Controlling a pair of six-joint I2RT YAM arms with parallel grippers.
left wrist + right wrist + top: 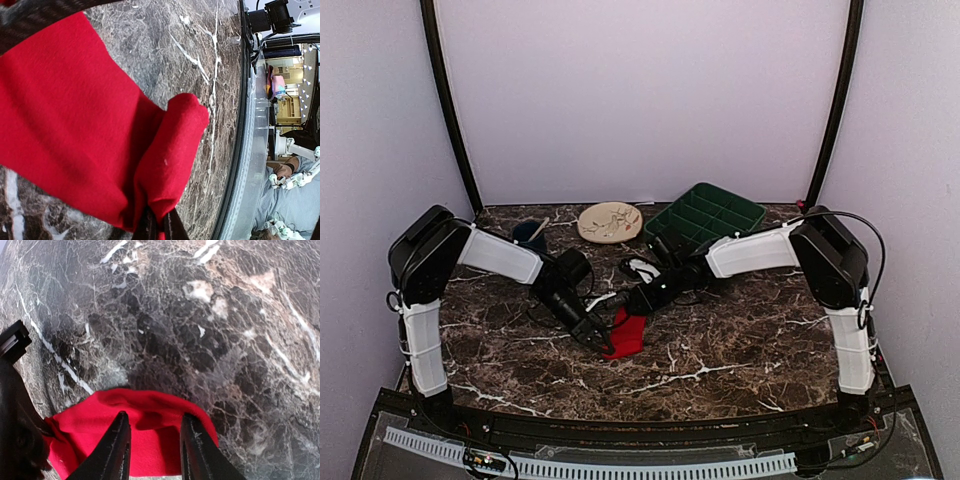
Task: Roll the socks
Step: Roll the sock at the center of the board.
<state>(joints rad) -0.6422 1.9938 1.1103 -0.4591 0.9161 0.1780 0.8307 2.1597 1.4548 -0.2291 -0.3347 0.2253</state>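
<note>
Two arms reach inward over the dark marbled table [750, 340] and meet just left of its middle, in the near half. Socks [628, 337]: a bright red cloth heap lying on the table between the two arm tips; from above it reads as one small patch, and I cannot tell where one sock ends and the other begins. Left gripper [592, 338]: at the left edge of the red cloth, touching it. Left wrist view: its two fingers [149, 227] are pressed close together at the bottom of the picture, with a pinch of red cloth caught between them. From that pinch a thick rounded fold [175, 150] runs away from the fingers, lying beside and partly on a flat spread of the same red cloth; the flat part fills most of the left of that view. Right gripper [624, 308]: at the far edge of the cloth, pointing down and to the left. Right wrist view: its fingertips [116, 450] stand spread with a clear gap, red cloth showing in the gap and beneath both tips; whether the tips touch the cloth I cannot tell, but they do not squeeze it. Beyond the tips the cloth edge is a smooth curve against bare marble. Far side of the table: green tray [720, 215] with compartments on the right, pale round plate [610, 222] to its left, small dark blue cup [527, 235] farther left, all well apart from the socks
</note>
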